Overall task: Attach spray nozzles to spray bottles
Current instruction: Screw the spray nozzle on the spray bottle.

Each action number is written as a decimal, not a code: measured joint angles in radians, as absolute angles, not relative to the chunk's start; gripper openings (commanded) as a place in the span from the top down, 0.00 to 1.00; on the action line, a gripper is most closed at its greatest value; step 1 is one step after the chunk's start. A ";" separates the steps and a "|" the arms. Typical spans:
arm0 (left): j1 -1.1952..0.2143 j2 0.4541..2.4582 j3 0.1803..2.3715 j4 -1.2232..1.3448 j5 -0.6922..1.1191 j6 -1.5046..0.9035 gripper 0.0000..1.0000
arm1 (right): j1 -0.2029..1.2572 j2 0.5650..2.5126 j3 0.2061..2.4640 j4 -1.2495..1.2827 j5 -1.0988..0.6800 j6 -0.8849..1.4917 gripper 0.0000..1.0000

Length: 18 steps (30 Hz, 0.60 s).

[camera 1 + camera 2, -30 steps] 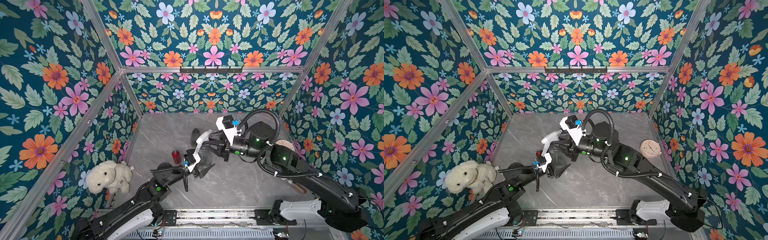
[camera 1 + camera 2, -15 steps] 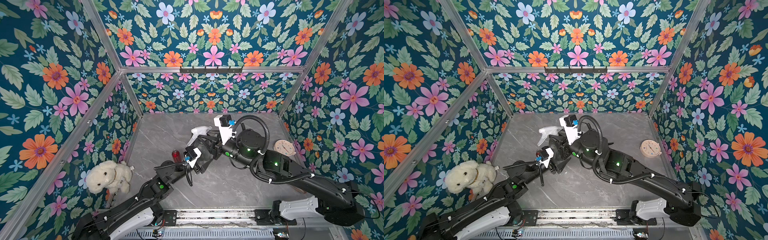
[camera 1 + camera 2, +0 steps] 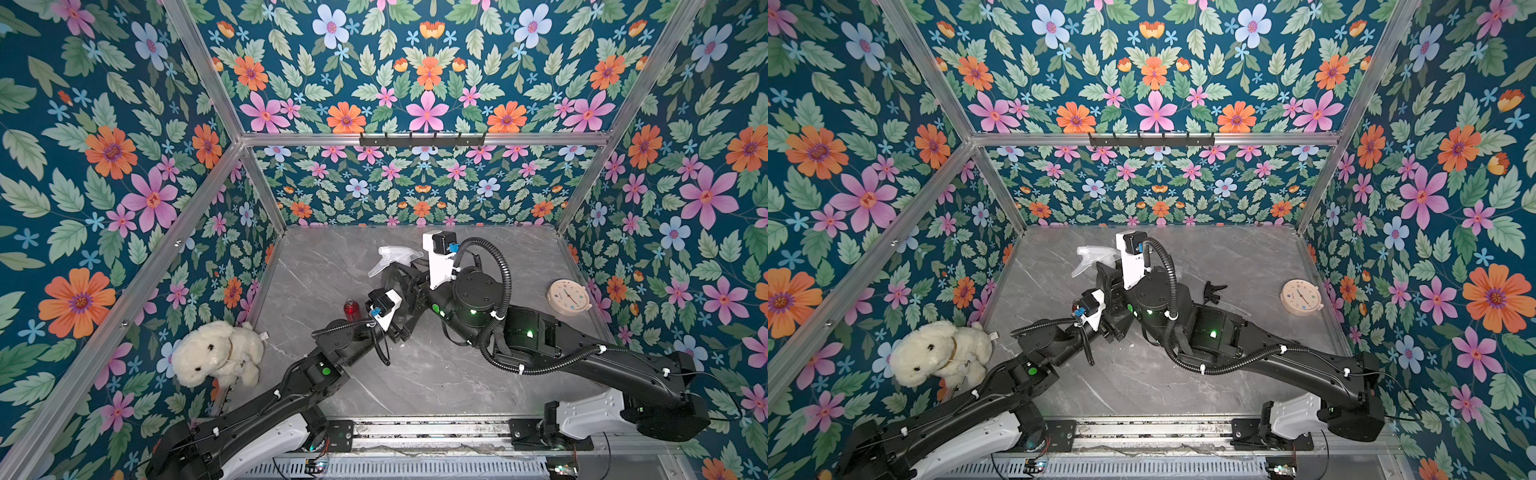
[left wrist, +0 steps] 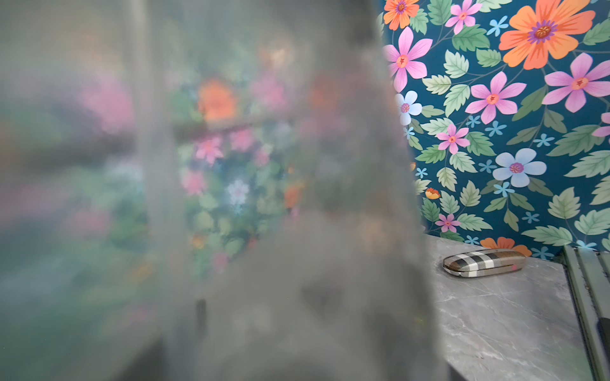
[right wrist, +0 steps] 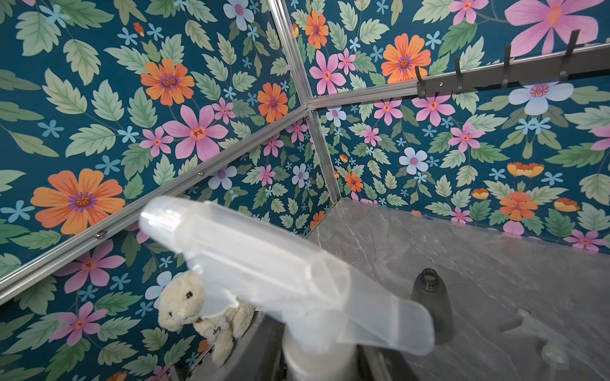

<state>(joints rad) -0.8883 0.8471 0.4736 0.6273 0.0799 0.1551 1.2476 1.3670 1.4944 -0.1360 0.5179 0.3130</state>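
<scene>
Twin overhead views of the table [image 3: 436, 382]; wrist cameras close-up.

The left arm [image 3: 328, 370] and right arm [image 3: 536, 332] meet over the middle of the counter [image 3: 519, 245], blocking it. The far right corner lies bare beyond the clock [image 3: 568, 297]. The red can [image 3: 351, 309] and plush dog [image 3: 216, 353] stand left.

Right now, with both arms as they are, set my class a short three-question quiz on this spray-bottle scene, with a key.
1. True or false: the red can already carries a nozzle.
2. The right gripper is closed on: A the whitish nozzle, B the clock, C the plush dog.
3. In the right wrist view, what does the free-standing grey bottle lack at its neck?
Key: 1 false; 2 A; 3 a nozzle, since its neck is open.
</scene>
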 measured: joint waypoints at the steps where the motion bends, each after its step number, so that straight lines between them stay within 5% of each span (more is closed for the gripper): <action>1: -0.889 0.845 0.474 0.628 0.083 0.156 1.00 | 1.249 1.357 1.490 -0.134 0.512 0.302 0.65; 18: -0.889 0.841 0.474 0.661 0.115 0.158 1.00 | 1.256 1.290 1.478 -0.202 0.422 0.184 0.44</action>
<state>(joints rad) -0.8894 0.8406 0.4736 0.6613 0.1150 0.1581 1.2556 1.2900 1.4784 -0.2016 0.4217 0.1841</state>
